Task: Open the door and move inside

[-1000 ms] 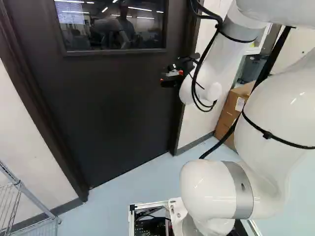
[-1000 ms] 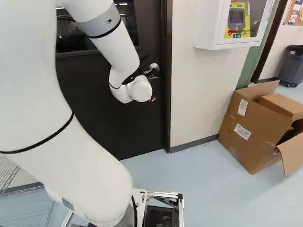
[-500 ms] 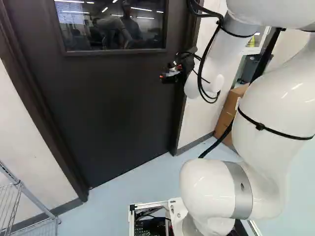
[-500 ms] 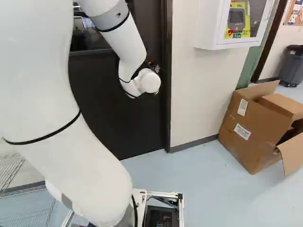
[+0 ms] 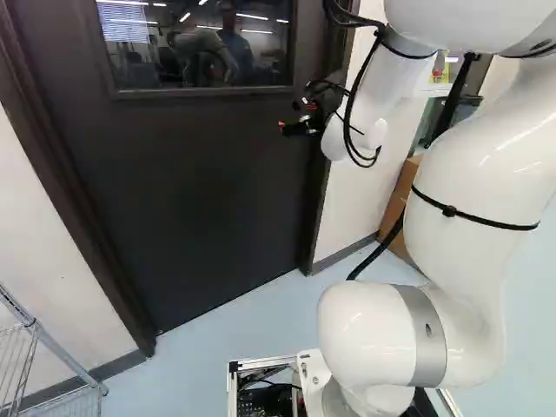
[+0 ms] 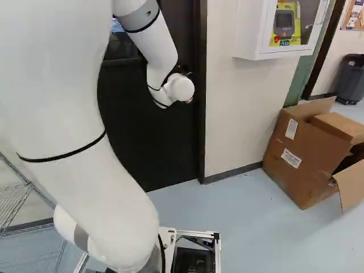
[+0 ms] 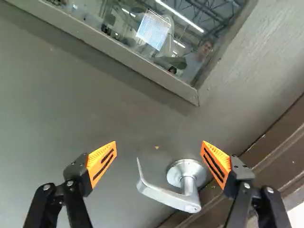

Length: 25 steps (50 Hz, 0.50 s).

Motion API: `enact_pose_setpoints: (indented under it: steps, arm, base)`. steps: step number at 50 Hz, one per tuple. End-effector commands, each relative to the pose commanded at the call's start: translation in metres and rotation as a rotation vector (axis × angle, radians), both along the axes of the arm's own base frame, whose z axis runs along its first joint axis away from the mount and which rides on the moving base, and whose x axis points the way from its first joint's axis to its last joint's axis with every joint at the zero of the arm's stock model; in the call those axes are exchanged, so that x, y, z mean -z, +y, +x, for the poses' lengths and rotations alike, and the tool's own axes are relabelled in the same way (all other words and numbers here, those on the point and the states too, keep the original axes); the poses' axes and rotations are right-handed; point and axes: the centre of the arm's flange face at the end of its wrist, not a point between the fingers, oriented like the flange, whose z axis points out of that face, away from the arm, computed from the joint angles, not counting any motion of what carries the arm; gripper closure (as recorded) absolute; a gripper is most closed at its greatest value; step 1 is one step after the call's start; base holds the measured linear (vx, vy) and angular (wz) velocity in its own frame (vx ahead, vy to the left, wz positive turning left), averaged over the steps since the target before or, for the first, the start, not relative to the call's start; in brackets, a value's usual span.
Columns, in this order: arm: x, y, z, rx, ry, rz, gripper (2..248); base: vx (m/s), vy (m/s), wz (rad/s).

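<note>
I see the dark door (image 5: 187, 200) shut in its dark frame (image 5: 314, 213), with pale floor (image 6: 239, 233) running from its foot to my base. A wire shelf (image 5: 56, 360) stands at the lower left of the left base view. In the right base view, a cardboard box (image 6: 301, 156) with loose flaps sits past the frame, by the wall (image 6: 230, 119), and a white wall cabinet (image 6: 250, 34) hangs above and short of it.

The handle (image 7: 166, 195) is a silvery lever on a round plate, mounted on the door near the frame, below the window (image 5: 195, 48). Its free end hooks up toward the window.

My arm (image 5: 469, 191) reaches up, over and down, putting the gripper (image 5: 282, 128) close to the handle side of the door. In the wrist view its fingers stand wide, orange pads (image 7: 103, 162) apart, gripping nothing. The handle shows ahead, across the gap, its plate nearer one finger.
</note>
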Motion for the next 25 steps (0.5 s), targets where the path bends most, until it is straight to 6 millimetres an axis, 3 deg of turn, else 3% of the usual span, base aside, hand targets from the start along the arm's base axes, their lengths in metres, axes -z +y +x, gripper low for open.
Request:
enact_pose_setpoints:
  steps: [25]
  arm:
    - [0.0036,0.003,0.0021,-0.007,0.007,0.002,3]
  base:
    - [0.0,0.0,0.0]
